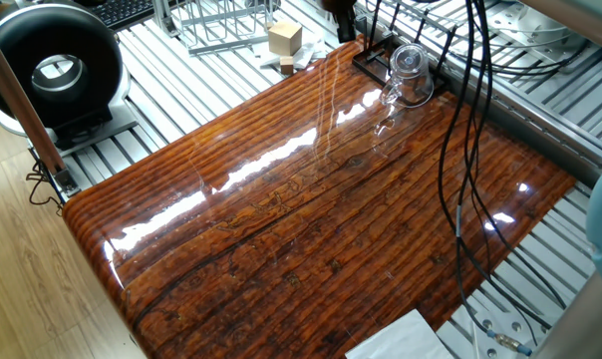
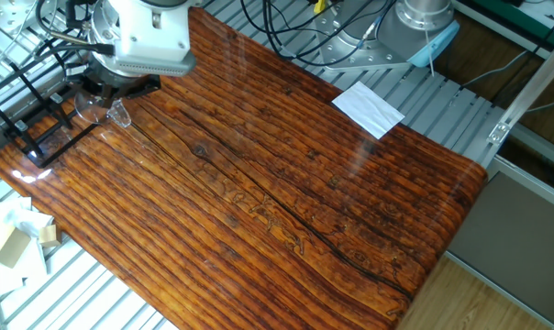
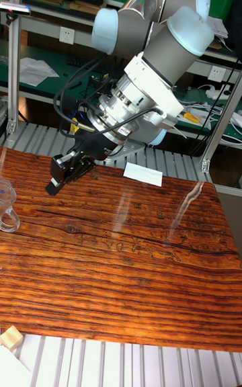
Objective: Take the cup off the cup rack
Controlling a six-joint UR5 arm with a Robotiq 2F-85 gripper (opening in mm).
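Observation:
The cup (image 1: 410, 76), a clear glass mug with a loop handle, is at the far corner of the wooden table. It is on the black wire cup rack (image 1: 377, 54). In the other fixed view the cup (image 2: 99, 107) sits on the right end of the cup rack (image 2: 29, 124), under the arm's white wrist (image 2: 149, 41). In the tall view the cup (image 3: 6, 203) is at the left edge. My gripper (image 3: 67, 173) hovers above the table to its right, closed, holding nothing.
A silver wire rack (image 1: 221, 25) and a wooden block (image 1: 284, 38) lie beyond the table's far edge. Black cables (image 1: 470, 150) hang over the right side. A round black device (image 1: 52, 70) sits at the left. A white paper (image 2: 369, 108) lies by the arm's base.

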